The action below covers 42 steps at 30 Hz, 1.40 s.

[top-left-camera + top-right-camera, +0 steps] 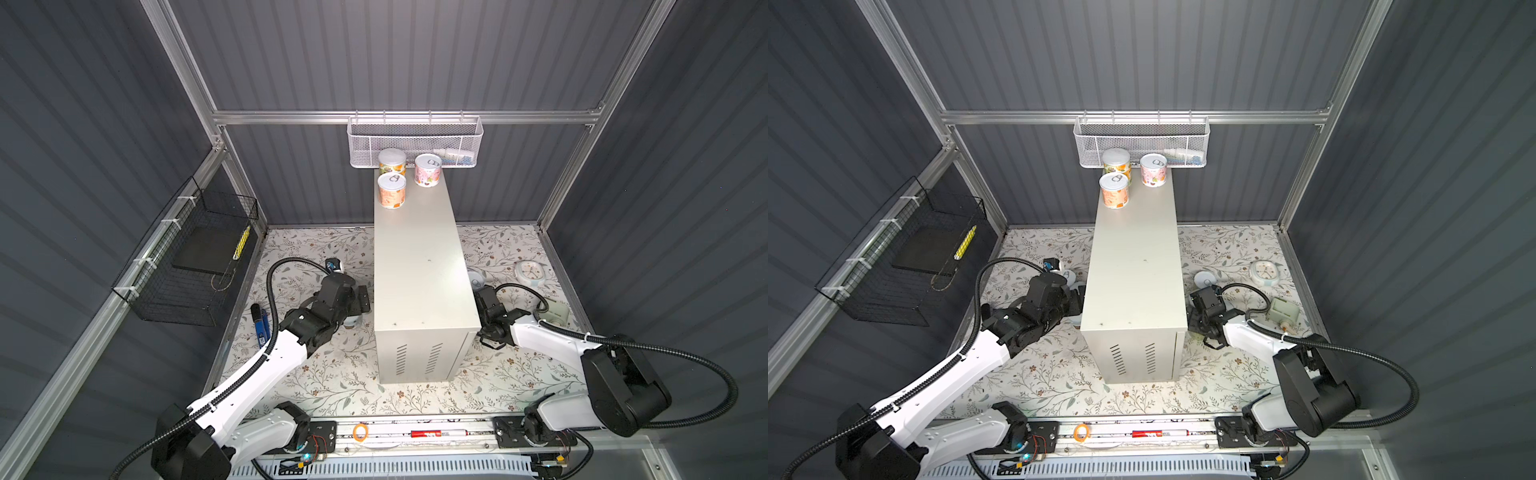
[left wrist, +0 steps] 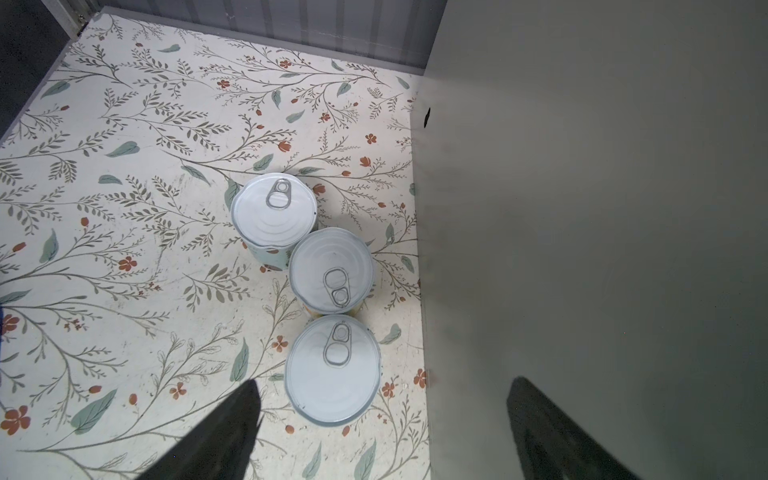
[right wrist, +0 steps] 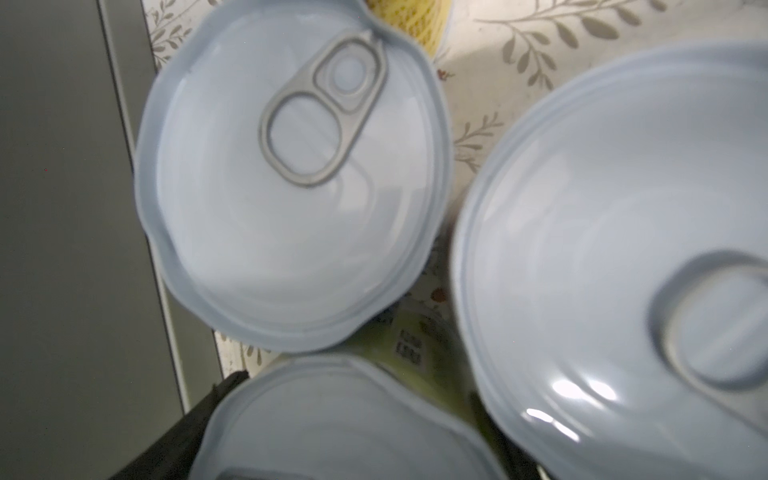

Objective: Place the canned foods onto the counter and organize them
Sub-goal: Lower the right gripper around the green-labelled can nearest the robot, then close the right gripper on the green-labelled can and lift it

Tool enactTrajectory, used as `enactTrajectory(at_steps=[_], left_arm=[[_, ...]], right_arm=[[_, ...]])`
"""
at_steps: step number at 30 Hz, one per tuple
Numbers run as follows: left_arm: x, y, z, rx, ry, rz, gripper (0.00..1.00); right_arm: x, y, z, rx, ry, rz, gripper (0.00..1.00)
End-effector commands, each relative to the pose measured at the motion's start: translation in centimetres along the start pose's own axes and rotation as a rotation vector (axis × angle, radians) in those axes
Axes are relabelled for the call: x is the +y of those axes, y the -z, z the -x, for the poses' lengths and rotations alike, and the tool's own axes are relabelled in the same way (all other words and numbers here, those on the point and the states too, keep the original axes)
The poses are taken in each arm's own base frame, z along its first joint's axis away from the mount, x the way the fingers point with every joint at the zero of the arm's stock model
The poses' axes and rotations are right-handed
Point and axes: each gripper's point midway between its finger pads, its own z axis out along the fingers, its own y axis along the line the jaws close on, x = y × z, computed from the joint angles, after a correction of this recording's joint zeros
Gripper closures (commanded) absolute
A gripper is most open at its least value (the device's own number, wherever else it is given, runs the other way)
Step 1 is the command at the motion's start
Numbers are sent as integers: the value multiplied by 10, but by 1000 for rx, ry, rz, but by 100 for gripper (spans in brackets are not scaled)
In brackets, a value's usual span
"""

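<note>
3 cans [image 1: 391,195] stand at the table's [image 1: 419,270] 12 o'clock end; 3 floor cans [image 2: 332,370] sit at its 9 o'clock, left fingers [image 2: 226,432] apart above them. Right fingers [image 3: 187,424] straddle another can [image 3: 345,424] at 3 o'clock; whether clamped, cannot tell. Probably light, rigid, slick: pinch mid-sidewall

Both top views: one stereo head, mounted high at the front, pitched down toward the back wall [image 1: 395,62]. Far out, whole scene in frame, near-identical coverage with a small sideways offset, table [image 1: 419,266] at centre.
Left wrist cam: steep look down at the floral mat [image 2: 124,208] from mid height, three cans [image 2: 331,270] in a row beside the table's side wall.
Right wrist cam: straight down, very close over can lids [image 3: 291,187], blurred, table wall at one edge.
Overlap with the top views: mat strips either side of the table.
</note>
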Motion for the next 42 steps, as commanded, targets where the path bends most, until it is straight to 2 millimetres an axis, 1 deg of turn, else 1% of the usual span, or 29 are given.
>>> enactTrajectory(at_steps=[1, 5, 9, 12, 15, 16, 17, 18, 19, 20, 22, 23, 24, 26, 29, 32, 35, 37, 39, 41, 42], left_arm=[[0, -2, -2, 2, -12, -6, 6], [0, -2, -2, 3, -13, -4, 6], [2, -1, -4, 2, -11, 0, 6], [3, 0, -4, -2, -6, 1, 6], [5, 2, -4, -9, -4, 3, 6], [6, 2, -4, -12, -3, 4, 6], [6, 4, -3, -16, -1, 4, 6], [7, 4, -3, -17, -2, 6, 6], [8, 6, -3, -21, 0, 8, 6], [8, 6, -3, -22, 1, 9, 6], [9, 10, -1, -30, 3, 7, 6], [10, 11, -1, -33, 4, 8, 6], [10, 13, 0, -37, 6, 6, 6], [11, 17, 3, -47, 7, 5, 6], [12, 21, 5, -53, 3, 7, 6], [13, 23, 7, -57, -3, 10, 6], [15, 23, 8, -63, -17, 22, 6], [16, 23, 8, -69, -24, 28, 6], [18, 24, 9, -76, -25, 34, 6], [19, 26, 10, -86, -24, 37, 6], [20, 27, 11, -90, -23, 39, 6]], right_arm=[[-8, 0, 1, -7, 5, -48, 12], [-12, -1, -2, 1, 20, -70, 14], [-13, -1, -6, 12, 28, -79, 19], [-12, 1, -8, 15, 28, -72, 25], [-9, 5, -10, 15, 34, -59, 34], [-6, 7, -10, 15, 38, -51, 41], [-4, 9, -10, 17, 45, -44, 52], [-3, 12, -10, 15, 48, -40, 68], [-2, 15, -10, 14, 49, -38, 88], [-2, 18, -10, 13, 50, -33, 100], [0, 28, -9, 8, 61, -22, 100], [1, 35, -6, -4, 65, -16, 100], [-2, 42, -8, 4, 72, -24, 100], [-6, 60, -4, -15, 73, -23, 100], [-10, 98, 11, -87, 79, -7, 100], [-18, 135, 28, -148, 107, -31, 100], [-29, 172, 49, -218, 128, -63, 100], [-37, 197, 66, -276, 127, -83, 100], [-40, 221, 84, -328, 118, -86, 100], [-34, 247, 102, -386, 119, -63, 100], [-28, 261, 111, -414, 122, -39, 100]])
